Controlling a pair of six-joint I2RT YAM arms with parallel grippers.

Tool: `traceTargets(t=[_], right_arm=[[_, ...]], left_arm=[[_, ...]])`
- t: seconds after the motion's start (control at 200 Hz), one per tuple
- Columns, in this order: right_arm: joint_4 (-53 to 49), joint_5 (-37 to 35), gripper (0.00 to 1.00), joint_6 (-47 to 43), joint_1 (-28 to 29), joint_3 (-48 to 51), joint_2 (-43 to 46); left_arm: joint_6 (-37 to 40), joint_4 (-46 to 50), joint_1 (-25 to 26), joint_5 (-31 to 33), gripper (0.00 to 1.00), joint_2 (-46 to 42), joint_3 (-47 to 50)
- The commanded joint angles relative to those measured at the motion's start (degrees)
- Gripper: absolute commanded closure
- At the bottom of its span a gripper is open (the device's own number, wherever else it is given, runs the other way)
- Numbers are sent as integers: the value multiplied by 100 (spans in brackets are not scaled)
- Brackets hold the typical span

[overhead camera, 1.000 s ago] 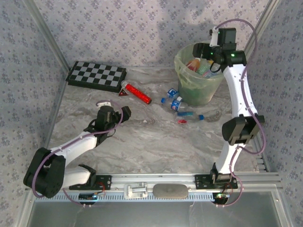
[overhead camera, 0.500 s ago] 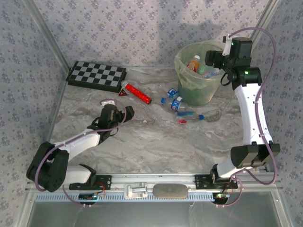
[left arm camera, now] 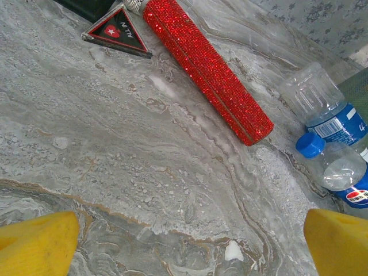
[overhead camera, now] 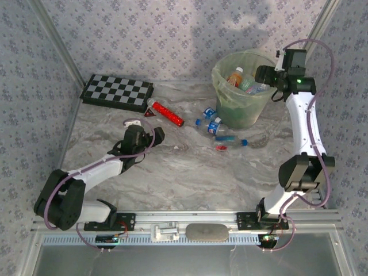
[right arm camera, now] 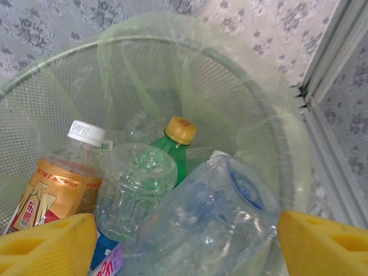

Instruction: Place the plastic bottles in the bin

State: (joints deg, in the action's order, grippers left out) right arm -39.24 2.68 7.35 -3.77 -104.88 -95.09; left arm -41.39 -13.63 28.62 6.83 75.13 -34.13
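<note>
- The right arm is swinging off to the right: a second ago its right gripper (overhead camera: 263, 75) was hanging over the middle of the bin (overhead camera: 241, 112), and now it is sitting at the bin's right rim.
- Its fingers are standing spread wide with nothing between them, so a drop looks just made.
- Down inside the bin, an orange-labelled bottle (right arm camera: 54, 184), a green bottle (right arm camera: 172, 152) and a clear bottle (right arm camera: 201, 224) are lying piled together.
- The right arm is reaching tall, elbow bent near the right wall, wrist tilting down into the bin.
- Meanwhile the left arm is now holding still, stretched low over the table (overhead camera: 190, 172), closer to the leftovers than a second ago.
- The left gripper (left arm camera: 184, 241) is also gaping open and empty, pointing at the marble.
- The loose bottles (overhead camera: 217, 127) are lying on the table just near-left of the bin, right of the red stick (left arm camera: 207, 63).
- My read: most of the work is banked, and this small cluster is waiting for the next pick.
</note>
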Motion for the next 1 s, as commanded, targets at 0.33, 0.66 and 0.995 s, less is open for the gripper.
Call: traceTargets(t=[0.33, 0.66, 0.995], right_arm=[[-201, 773, 18, 153, -41, -685, -498], [-31, 362, 17, 139, 300, 686, 1090], [-50, 469, 16, 1470, 636, 3410, 3012]], left_arm=[[113, 4, 33, 86, 0, -255, -29], [181, -26, 36, 244, 0, -314, 73], [291, 28, -14, 392, 0, -351, 73]])
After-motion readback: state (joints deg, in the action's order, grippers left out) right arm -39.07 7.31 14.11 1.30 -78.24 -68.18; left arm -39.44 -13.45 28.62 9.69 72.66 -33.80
